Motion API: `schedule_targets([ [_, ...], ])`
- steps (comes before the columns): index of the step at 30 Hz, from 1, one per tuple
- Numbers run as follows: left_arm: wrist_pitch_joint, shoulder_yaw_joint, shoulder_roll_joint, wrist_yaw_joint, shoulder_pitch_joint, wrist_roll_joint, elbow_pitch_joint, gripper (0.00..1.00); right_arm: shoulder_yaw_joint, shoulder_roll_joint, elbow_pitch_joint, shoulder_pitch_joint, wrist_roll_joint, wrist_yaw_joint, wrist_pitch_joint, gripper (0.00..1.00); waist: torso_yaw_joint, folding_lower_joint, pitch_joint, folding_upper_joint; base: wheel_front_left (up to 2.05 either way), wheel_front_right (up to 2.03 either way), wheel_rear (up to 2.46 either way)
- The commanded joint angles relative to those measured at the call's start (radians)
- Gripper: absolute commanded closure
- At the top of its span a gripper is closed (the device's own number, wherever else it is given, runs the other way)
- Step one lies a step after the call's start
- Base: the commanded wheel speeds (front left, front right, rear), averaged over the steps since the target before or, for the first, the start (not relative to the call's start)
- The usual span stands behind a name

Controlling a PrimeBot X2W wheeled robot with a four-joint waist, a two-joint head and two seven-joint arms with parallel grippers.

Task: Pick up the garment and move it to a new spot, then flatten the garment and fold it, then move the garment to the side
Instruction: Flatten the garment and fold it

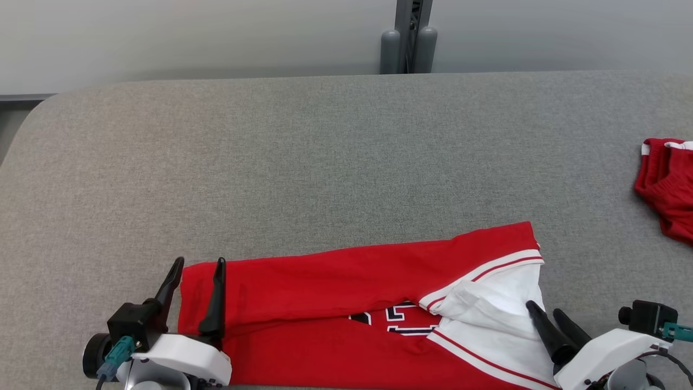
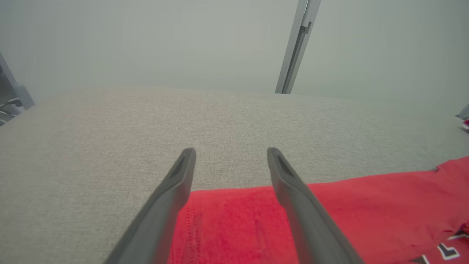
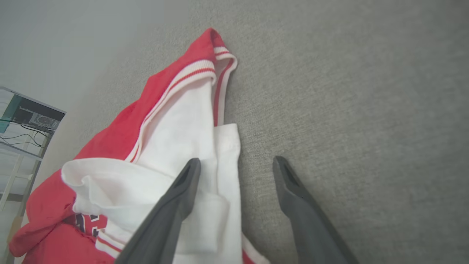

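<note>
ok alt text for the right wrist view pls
The right tool hangs open over the edge of a rumpled red and white garment on a grey fabric surface. One dark finger is over the white part, the other over bare surface.

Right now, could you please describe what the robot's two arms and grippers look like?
The left gripper and right gripper match: each has two long, dark grey fingers tapering to slim tips, mounted on a smooth white shell. Beside each shell sits a black camera block with a teal connector. A thin dark cable trails from the right one.
</note>
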Motion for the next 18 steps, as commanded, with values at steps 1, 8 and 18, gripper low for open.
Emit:
schedule_targets([
  [1, -0.004, 0.001, 0.004, -0.002, -0.015, 0.008, 0.000, 0.00, 0.013, 0.001, 0.005, 0.003, 0.010, 0.001, 0.009, 0.00, 0.000, 0.0000, 0.002, 0.0000, 0.00, 0.00, 0.00],
  [8, -0.004, -0.014, 0.003, -0.003, -0.027, 0.007, -0.001, 0.00, 0.096, -0.009, 0.013, -0.009, 0.095, 0.000, 0.005, 0.00, 0.010, 0.0000, 0.010, 0.0000, 0.00, 0.00, 0.00],
  [18, -0.004, -0.027, 0.003, -0.003, -0.034, 0.001, -0.005, 0.00, 0.191, -0.018, 0.013, -0.040, 0.198, 0.000, -0.022, 0.00, 0.038, 0.0000, 0.026, 0.0000, 0.00, 0.00, 0.00],
])
